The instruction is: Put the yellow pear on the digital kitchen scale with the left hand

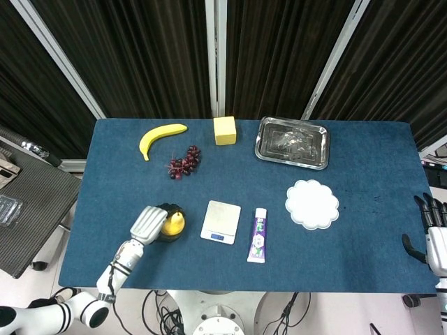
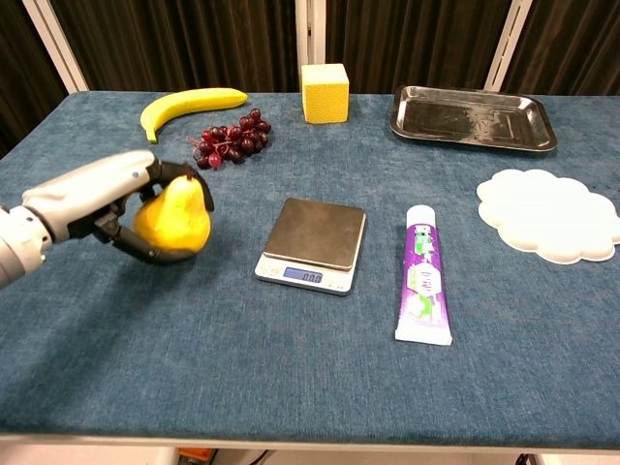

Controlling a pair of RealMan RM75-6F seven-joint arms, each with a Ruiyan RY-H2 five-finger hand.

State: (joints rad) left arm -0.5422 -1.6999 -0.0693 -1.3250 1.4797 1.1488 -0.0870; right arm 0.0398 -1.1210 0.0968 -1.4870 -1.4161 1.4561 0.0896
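Note:
The yellow pear (image 2: 177, 218) (image 1: 174, 222) is gripped by my left hand (image 2: 107, 199) (image 1: 149, 222), fingers curled round its far side and thumb round its near side, left of the scale. In the chest view the pear seems raised slightly off the blue cloth. The digital kitchen scale (image 2: 312, 241) (image 1: 221, 221) sits at the table's middle front with nothing on its platform and its display lit. My right hand (image 1: 434, 234) stays at the far right edge of the head view, off the table, fingers apart and holding nothing.
A toothpaste tube (image 2: 422, 274) lies right of the scale. A white scalloped plate (image 2: 547, 214) and a metal tray (image 2: 472, 117) are at the right. A banana (image 2: 189, 106), grapes (image 2: 229, 139) and a yellow block (image 2: 324, 92) lie along the back.

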